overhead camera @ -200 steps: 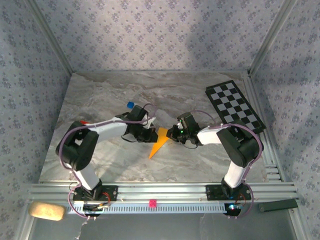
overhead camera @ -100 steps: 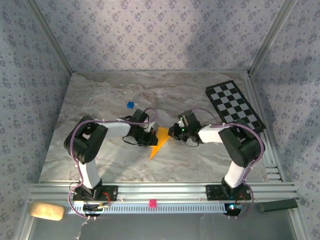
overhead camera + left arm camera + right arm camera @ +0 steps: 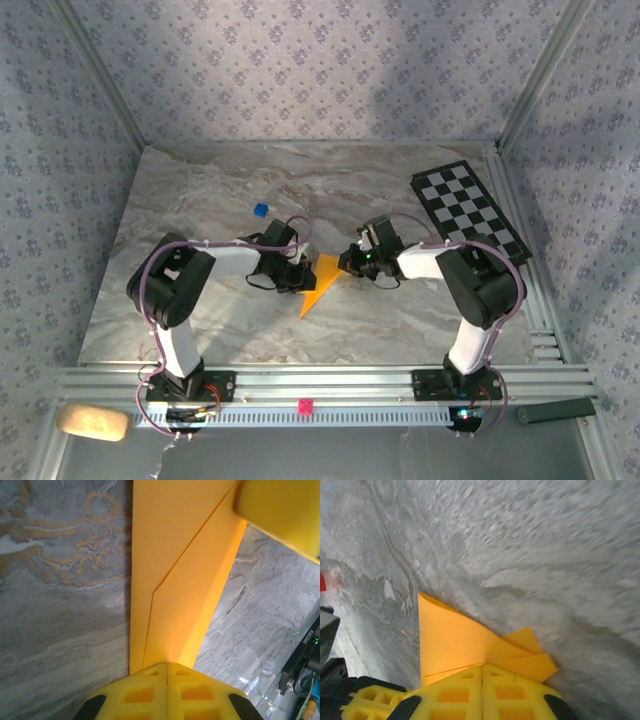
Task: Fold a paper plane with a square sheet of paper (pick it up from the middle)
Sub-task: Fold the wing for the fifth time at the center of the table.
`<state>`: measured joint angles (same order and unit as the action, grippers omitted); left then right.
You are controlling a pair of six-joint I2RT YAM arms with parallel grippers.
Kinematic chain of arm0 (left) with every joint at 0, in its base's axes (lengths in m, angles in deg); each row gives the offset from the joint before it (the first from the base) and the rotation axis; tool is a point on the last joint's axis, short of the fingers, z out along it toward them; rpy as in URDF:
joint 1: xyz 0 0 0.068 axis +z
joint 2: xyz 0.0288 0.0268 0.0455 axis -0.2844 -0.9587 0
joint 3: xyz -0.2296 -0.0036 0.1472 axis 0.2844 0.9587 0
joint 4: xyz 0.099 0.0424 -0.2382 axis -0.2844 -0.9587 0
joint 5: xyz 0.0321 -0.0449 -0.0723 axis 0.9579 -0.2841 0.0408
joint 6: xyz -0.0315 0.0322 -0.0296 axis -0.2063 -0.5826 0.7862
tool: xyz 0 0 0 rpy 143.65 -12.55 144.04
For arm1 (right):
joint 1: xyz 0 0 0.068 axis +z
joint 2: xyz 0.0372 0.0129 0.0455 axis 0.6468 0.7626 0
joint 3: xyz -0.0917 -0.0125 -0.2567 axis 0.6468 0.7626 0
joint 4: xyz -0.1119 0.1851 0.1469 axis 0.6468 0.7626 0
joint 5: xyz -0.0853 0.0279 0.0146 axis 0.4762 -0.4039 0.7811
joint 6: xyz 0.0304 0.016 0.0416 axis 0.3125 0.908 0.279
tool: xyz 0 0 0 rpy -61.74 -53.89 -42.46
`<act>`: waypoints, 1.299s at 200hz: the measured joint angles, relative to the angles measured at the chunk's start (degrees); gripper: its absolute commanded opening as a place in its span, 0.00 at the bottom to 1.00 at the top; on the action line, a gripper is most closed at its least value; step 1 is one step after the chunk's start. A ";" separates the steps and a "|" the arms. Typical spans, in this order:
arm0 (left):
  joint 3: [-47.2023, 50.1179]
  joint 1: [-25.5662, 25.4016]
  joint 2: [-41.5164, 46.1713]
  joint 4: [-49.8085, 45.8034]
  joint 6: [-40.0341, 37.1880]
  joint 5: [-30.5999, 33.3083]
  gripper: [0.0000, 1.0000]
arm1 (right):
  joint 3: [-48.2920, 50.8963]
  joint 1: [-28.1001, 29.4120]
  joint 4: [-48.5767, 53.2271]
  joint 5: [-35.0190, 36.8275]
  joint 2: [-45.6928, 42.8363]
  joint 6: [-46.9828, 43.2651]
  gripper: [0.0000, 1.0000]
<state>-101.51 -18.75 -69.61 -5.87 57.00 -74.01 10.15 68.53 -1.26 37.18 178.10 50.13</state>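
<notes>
Since a second ago the left arm's elbow has shifted inward. The sheet of paper (image 3: 318,288), folded into a pointed orange-yellow shape, sits mid-table between the left gripper (image 3: 298,276) and the right gripper (image 3: 350,264), each clamped on an edge. The left wrist view adds a diagonal crease, and the right wrist view a small corner flap.

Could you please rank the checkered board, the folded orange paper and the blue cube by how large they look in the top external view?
Largest: checkered board.
Next: folded orange paper, clearly smaller, its upper end partly covered.
Smallest: blue cube, tiny by comparison.
</notes>
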 measured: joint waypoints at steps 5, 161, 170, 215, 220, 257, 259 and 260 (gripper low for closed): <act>0.00 0.00 0.00 0.04 0.09 -0.04 0.00 | 0.07 -0.66 0.00 -0.15 -0.04 0.00 0.09; 1.77 -1.79 10.62 -0.22 4.55 7.50 0.21 | 3.10 6.56 6.67 12.20 -13.29 2.69 0.24; 1.46 -1.36 12.26 -0.96 4.07 8.00 0.21 | 3.39 7.61 6.69 12.63 -13.38 3.15 0.24; 0.83 2.45 11.50 -3.41 2.27 7.45 0.20 | 3.48 10.54 6.73 14.12 -13.38 4.61 0.24; 0.83 2.54 10.91 -3.43 2.12 6.97 0.20 | 3.50 10.60 6.73 14.12 -13.38 4.68 0.24; 0.76 2.47 6.67 -4.81 1.20 3.69 0.19 | 3.48 10.82 6.73 14.14 -13.33 5.03 0.25; 0.72 2.47 6.51 -4.90 1.11 3.56 0.19 | 3.50 10.82 6.73 14.14 -13.33 5.03 0.25; 0.72 2.47 6.47 -4.94 1.07 3.54 0.19 | 3.50 10.82 6.73 14.14 -13.31 5.05 0.25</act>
<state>-100.79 -16.28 -63.14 -10.81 58.07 -70.47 13.65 79.35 5.47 51.32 164.79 55.18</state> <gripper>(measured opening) 0.194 0.246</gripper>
